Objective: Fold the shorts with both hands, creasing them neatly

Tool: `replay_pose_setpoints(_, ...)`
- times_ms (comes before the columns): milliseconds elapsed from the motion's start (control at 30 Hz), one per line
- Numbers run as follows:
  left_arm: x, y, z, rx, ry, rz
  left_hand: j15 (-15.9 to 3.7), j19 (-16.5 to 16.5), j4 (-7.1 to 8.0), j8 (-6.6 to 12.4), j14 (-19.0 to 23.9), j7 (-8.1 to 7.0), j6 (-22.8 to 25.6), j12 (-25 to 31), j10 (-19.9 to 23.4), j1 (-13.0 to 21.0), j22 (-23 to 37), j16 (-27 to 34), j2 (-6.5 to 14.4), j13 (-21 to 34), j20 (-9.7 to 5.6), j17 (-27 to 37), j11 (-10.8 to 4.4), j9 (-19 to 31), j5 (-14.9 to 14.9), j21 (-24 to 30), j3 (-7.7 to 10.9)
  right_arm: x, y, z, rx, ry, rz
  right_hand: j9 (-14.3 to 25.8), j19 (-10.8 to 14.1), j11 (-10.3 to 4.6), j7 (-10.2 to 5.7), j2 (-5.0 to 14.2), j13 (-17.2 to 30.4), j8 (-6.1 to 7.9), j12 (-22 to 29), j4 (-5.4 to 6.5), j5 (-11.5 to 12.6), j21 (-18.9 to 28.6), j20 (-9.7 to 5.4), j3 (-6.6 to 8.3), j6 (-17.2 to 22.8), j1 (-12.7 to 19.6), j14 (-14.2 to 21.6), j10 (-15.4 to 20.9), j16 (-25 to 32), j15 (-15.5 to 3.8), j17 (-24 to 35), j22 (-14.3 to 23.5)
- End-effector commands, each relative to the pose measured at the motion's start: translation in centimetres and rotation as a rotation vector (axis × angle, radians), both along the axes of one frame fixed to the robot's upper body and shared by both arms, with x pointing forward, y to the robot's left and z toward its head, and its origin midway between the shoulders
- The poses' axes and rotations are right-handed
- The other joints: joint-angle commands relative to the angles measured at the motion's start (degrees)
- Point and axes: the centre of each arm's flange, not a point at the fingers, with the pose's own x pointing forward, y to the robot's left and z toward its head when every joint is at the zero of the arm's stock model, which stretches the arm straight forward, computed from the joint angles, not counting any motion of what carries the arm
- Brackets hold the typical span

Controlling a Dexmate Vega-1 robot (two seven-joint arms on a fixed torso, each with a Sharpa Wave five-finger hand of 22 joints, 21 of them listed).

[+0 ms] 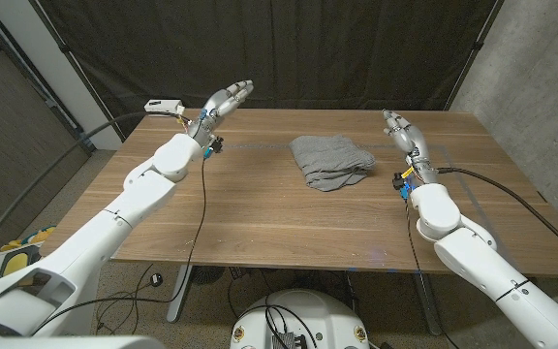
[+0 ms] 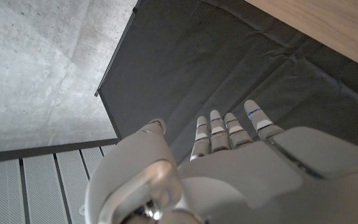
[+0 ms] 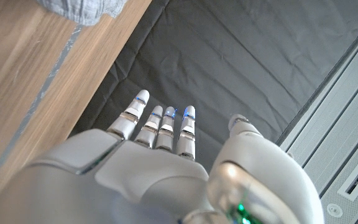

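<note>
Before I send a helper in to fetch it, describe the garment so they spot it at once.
Look at the wooden table in front of the black curtain. Toward its far edge, between the raised left hand and right hand, lies a folded grey pair of shorts. It is the table's one soft, rumpled cloth bundle.

Wooden counter point(image 1: 260, 213) with a faint pale line across its far part. Small white device point(image 1: 163, 104) at the far left corner, cable trailing off it. Black curtain point(image 1: 289, 48) behind, concrete wall point(image 1: 541, 68) on the right. Yellow item point(image 1: 17, 254) on the floor, left.
</note>
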Motion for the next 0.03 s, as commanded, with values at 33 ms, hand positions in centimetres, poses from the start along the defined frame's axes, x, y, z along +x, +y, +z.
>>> replay_pose_setpoints(33,1.83,0.67,-1.86,-0.092,0.075,-0.132,0.03,-0.9,0.40,-0.23,-1.6,-0.67,-2.2,-0.1,-1.9,-2.6,0.1,-0.1,-0.7,-0.1,-0.16,-0.1,-0.26,0.1,0.3,-0.4,-0.36,-1.67,1.50,-0.99,0.019,-0.026,-0.017,0.1,0.0,0.59,0.51,-0.22,0.3,0.18,0.2,0.32,0.1,0.0,-0.64,-0.24,0.1,-0.8,0.2,0.3,0.2,0.34,0.2,0.1)
